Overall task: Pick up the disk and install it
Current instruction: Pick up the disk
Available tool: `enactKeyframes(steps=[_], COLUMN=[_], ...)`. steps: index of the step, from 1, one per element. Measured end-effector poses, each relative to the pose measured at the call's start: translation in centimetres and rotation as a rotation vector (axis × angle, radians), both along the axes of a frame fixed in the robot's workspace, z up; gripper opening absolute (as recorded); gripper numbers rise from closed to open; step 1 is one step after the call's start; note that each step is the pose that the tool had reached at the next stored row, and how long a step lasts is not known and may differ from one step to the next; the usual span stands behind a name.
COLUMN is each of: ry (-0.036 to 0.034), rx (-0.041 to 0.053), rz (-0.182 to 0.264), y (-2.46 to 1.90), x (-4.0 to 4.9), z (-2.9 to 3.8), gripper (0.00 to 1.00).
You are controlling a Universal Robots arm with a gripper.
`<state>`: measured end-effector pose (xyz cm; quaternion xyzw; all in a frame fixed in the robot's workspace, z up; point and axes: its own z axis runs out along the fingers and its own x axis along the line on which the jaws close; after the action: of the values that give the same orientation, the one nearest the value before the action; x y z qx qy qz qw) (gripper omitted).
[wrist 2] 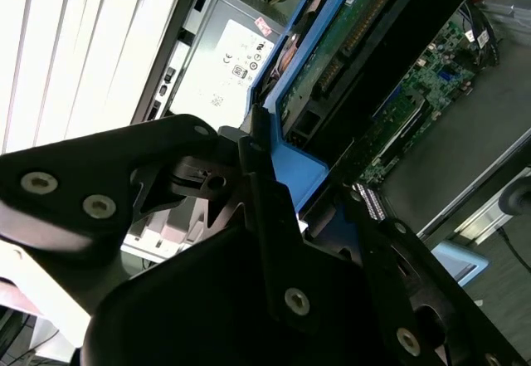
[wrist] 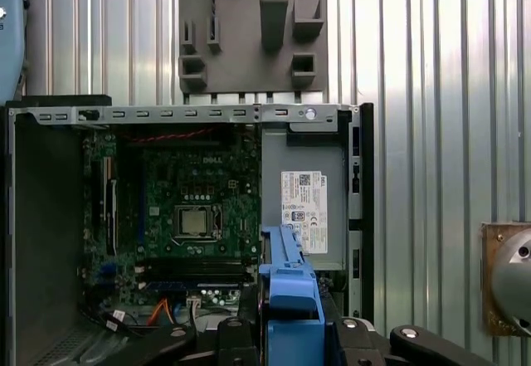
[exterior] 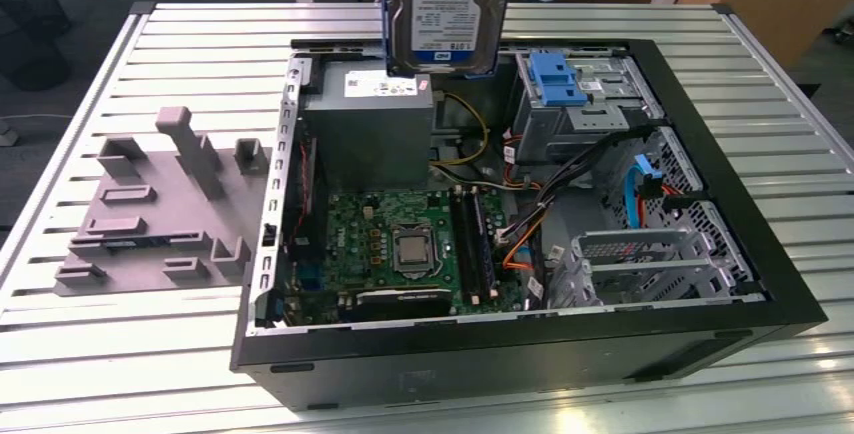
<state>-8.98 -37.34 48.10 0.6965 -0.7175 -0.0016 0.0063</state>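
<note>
The disk (exterior: 447, 9), a silver drive with a white-and-blue label in a blue frame, hangs upright above the far side of the open computer case (exterior: 747, 324), over the power supply. In the second wrist view its green circuit-board side (wrist 2: 357, 42) and blue frame (wrist 2: 303, 171) run away from my black gripper (wrist 2: 249, 146), which is shut on the frame's end. The first wrist view looks down past the gripper (wrist: 292, 333) and the frame's blue edge (wrist: 289, 287) into the case.
Inside the case are the grey power supply (exterior: 367, 124), the green motherboard (exterior: 400, 244), loose cables (exterior: 587, 179) and a drive bay with a blue bracket (exterior: 558, 79). A grey fixture plate (exterior: 154, 204) lies on the slatted metal table (exterior: 120, 354) at the exterior view's left.
</note>
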Motion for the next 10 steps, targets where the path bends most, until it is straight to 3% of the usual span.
enactKeyframes(steps=[10], ry=[0.0], rx=[-0.0005], rz=[0.0], y=[-0.06], x=[0.16], z=[0.0], gripper=[0.36])
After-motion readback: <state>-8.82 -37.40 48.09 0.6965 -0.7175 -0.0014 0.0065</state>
